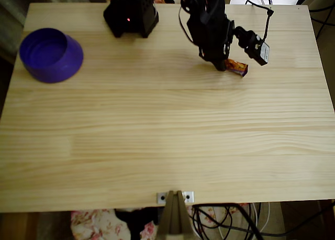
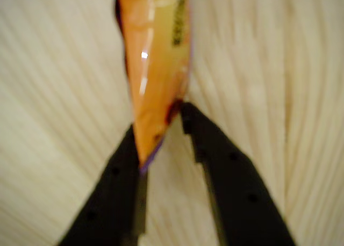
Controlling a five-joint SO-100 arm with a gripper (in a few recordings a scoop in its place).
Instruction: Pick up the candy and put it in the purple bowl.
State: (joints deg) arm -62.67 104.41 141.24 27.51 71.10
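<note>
The candy is at the back right of the wooden table in the overhead view, with its orange and purple wrapper sticking out to the right of the black arm. In the wrist view the candy fills the upper middle as a shiny orange wrapper with a purple edge. My gripper has its two black fingers pinched on the wrapper's near end. From above, the gripper points down at the table. I cannot tell whether the candy is off the wood. The purple bowl stands far off at the back left.
The arm's black base stands at the back middle of the table. A small camera on a cable hangs off the arm beside the candy. A metal bracket sits at the front edge. Bare wood lies between the candy and the bowl.
</note>
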